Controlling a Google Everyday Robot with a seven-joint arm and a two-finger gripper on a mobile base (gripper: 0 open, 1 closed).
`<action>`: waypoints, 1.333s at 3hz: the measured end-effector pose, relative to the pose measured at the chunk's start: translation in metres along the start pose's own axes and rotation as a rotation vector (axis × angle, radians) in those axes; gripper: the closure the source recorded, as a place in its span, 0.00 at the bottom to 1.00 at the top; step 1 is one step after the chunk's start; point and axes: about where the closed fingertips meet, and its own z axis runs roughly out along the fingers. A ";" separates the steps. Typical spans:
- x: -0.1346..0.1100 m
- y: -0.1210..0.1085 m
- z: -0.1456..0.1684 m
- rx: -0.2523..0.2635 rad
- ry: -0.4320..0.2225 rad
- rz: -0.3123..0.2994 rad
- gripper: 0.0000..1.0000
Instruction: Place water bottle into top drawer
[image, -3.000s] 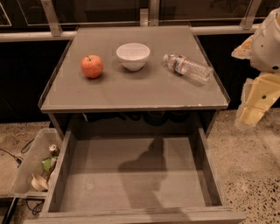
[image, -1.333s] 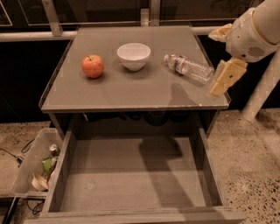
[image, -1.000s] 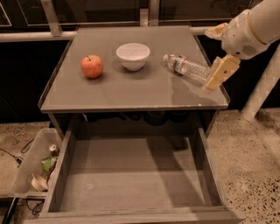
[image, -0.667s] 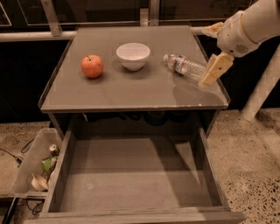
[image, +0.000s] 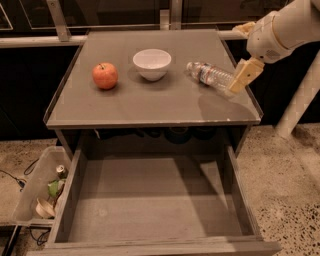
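Note:
The water bottle lies on its side at the right of the grey table, white cap toward the bowl. My gripper hangs over the table's right edge, just right of the bottle's base. It is open and empty: one cream finger reaches down beside the bottle's base, and the other shows higher up near the table's back corner. The top drawer is pulled out below the table front, wide and shallow with a bare grey bottom.
A red apple and a white bowl stand on the table left of the bottle. A translucent bin of trash sits on the floor left of the drawer. A white post leans at the right.
My gripper has come in from the right, gone down a little and moved left until its lower finger is beside the bottle's base. The bottle, apple and bowl have not moved.

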 end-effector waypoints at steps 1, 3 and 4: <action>0.018 -0.029 0.023 0.074 0.016 0.048 0.00; 0.046 -0.055 0.071 0.024 0.016 0.245 0.00; 0.041 -0.052 0.079 -0.034 0.013 0.310 0.00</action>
